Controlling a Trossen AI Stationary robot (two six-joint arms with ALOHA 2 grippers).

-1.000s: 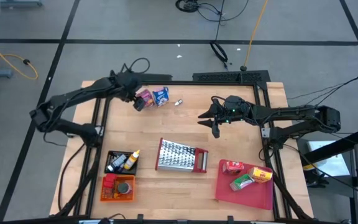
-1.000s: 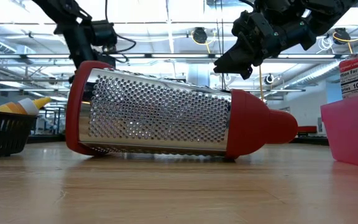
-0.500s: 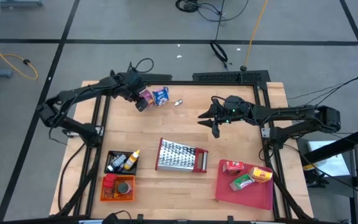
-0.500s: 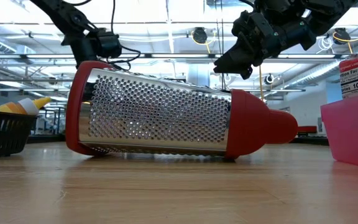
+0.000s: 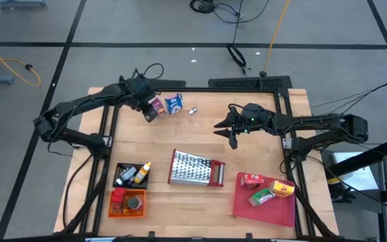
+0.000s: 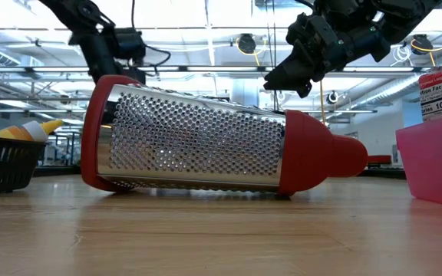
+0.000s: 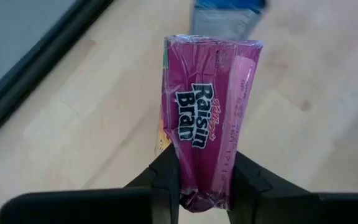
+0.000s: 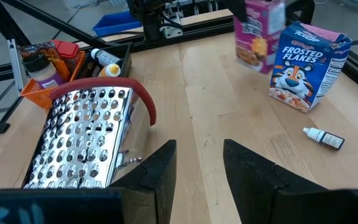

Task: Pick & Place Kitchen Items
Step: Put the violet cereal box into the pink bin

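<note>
Left claw at the desk's far left: fingers clamped on the broad faces of the Raisin Bran box, gripping its upper part. In the right wrist view the box hangs clear of the desk, just beside the Frosted Flakes box, which stands upright on the wood. Whether the two boxes touch, can't tell. A tiny dropper bottle lies on its side near the Flakes box, toward the middle.

Near-left corner: black basket with small bottles, one with a yellow cap. Touching it on the near side, an orange basket holding a dark round jar and a red packet.

Centre: grater lying on its side, red end pointing right. In the low view it fills most of the frame.

Right claw hovers above the desk right of centre, well apart from every item. Fingers part-open, holding nothing, bare wood between them.

Near-right corner: red tray with a red box, a yellow box and a green packet lying close together on its far half.
</note>
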